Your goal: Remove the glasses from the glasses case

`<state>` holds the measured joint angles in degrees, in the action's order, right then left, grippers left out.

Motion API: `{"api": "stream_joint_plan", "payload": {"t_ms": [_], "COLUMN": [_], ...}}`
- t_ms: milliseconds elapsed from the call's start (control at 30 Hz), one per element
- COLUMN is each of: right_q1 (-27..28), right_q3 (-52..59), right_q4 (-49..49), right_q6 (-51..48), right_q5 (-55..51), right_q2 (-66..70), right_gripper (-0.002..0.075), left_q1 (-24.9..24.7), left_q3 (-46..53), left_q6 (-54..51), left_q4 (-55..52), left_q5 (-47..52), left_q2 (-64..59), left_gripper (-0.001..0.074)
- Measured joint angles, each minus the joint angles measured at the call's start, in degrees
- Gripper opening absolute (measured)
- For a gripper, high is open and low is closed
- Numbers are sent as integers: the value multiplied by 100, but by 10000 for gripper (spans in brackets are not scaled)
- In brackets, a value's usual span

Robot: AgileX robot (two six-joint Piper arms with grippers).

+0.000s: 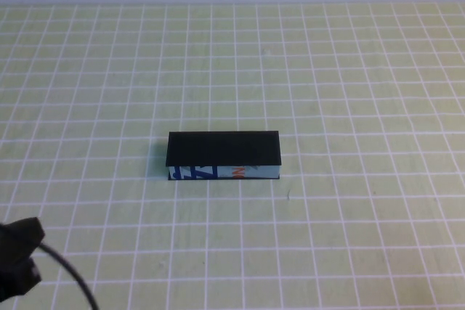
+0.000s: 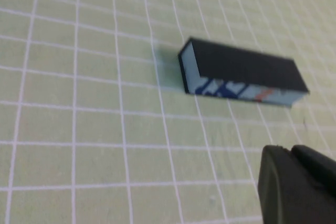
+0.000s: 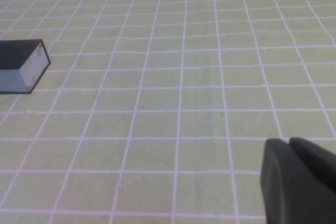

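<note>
Left tool [image 2: 296,184], state unclear, hangs near the closed glasses case [image 1: 224,155] mid-surface [image 1: 349,70]. Right tool [image 3: 299,182], pressed together, sits well apart.

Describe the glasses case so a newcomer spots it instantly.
On the green gridded table, look near the middle. The glasses case lies there alone, lid shut: a flat matte black box, its pale blue front strip printed in dark blue and orange.

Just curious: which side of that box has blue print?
On the glasses case, the long front side facing the robot; lid plain black. The left gripper and right gripper hover apart.
</note>
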<state>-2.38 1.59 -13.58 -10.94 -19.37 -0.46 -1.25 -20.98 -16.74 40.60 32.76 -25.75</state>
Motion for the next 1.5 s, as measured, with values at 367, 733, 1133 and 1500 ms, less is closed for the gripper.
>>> {"api": "stream_joint_plan", "payload": {"t_ms": [367,733,1133,1500], "right_q1": [0,0,0,0], "right_q3": [0,0,0,0], "right_q4": [0,0,0,-178], "right_q6": [0,0,0,0], "right_q5": [0,0,0,241], "right_q2": [0,0,0,0], "right_gripper": [-18,-18,-18,-18], "left_q1": [0,-27,-1005,-1062], "left_q3": [-2479,-4963,-6767,-6849], "left_q6": [-3065,-4409,-4306,-4217], "left_q4": [1310,2517,1945,1693], "left_q5": [1409,1936,1769,1401], "left_q2": [-3922,-7387,-9245,-9615], "left_gripper": [-4,-4,-4,-4]}}
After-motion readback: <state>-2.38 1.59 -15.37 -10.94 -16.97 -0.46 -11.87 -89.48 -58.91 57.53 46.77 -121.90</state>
